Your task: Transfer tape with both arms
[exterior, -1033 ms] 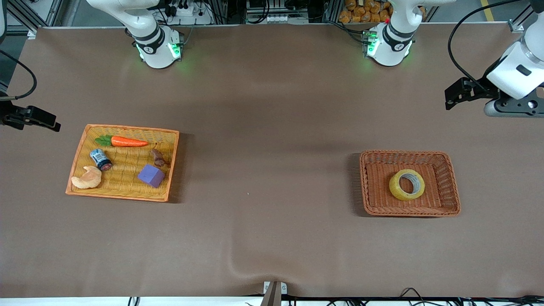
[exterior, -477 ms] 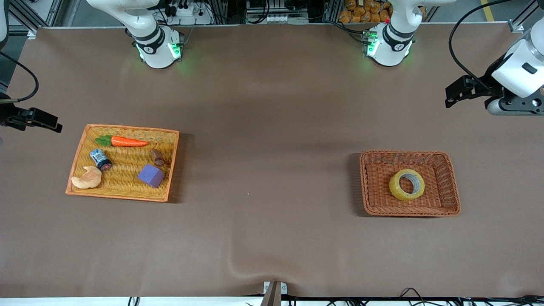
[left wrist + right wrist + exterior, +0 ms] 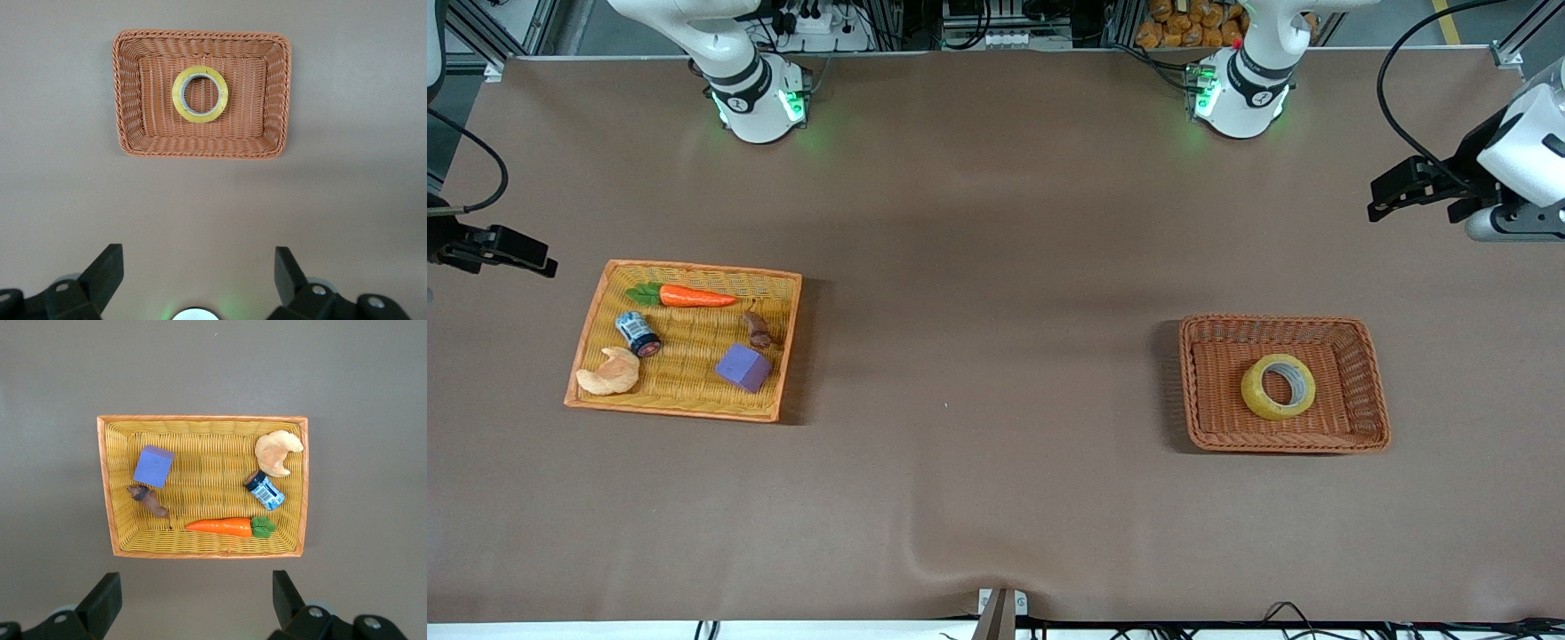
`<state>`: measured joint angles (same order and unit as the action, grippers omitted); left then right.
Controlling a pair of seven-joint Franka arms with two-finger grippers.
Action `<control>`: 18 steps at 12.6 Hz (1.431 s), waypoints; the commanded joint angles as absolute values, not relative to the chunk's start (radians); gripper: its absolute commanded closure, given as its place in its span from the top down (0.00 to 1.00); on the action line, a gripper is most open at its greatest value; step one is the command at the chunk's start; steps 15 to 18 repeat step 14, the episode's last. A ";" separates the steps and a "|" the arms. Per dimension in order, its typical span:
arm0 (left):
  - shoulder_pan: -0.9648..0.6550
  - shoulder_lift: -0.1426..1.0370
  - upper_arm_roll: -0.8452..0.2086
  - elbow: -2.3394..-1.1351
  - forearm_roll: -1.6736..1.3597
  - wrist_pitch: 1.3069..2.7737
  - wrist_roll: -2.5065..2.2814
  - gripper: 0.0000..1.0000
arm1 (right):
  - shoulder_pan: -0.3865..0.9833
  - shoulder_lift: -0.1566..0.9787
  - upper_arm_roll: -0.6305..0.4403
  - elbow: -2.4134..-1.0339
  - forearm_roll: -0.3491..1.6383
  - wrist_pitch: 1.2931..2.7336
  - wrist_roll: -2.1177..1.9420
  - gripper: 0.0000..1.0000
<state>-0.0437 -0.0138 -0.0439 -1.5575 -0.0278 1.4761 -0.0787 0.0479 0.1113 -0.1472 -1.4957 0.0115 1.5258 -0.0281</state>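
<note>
The tape [image 3: 1278,387], a yellowish ring with a grey core, lies flat in the brown wicker basket [image 3: 1369,391] toward the left arm's end of the table. It also shows in the left wrist view [image 3: 200,94]. My left gripper [image 3: 1396,188] hangs high in the air off that end, open and empty [image 3: 198,273], apart from the basket [image 3: 280,93]. My right gripper [image 3: 511,251] hangs high beside the yellow tray [image 3: 596,302], open and empty [image 3: 197,597].
The yellow wicker tray [image 3: 303,487] holds a purple block [image 3: 743,367], a carrot [image 3: 694,296], a croissant toy [image 3: 609,373], a small blue jar [image 3: 638,333] and a brown piece [image 3: 759,330]. Brown cloth covers the table, with a wrinkle [image 3: 925,551] at its near edge.
My left gripper has drifted a little farther toward the left arm's end of the table. The right gripper has barely shifted. The tape has not moved.
</note>
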 commanded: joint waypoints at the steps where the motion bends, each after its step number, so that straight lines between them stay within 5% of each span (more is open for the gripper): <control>1: -0.040 -0.015 -0.049 -1.540 -0.040 1.453 -0.075 1.00 | 0.035 0.115 -0.140 -1.477 0.018 1.514 -0.020 1.00; 18: -0.043 -0.017 -0.075 -1.539 0.012 1.462 -0.021 1.00 | 0.037 0.115 -0.138 -1.476 0.023 1.532 -0.018 1.00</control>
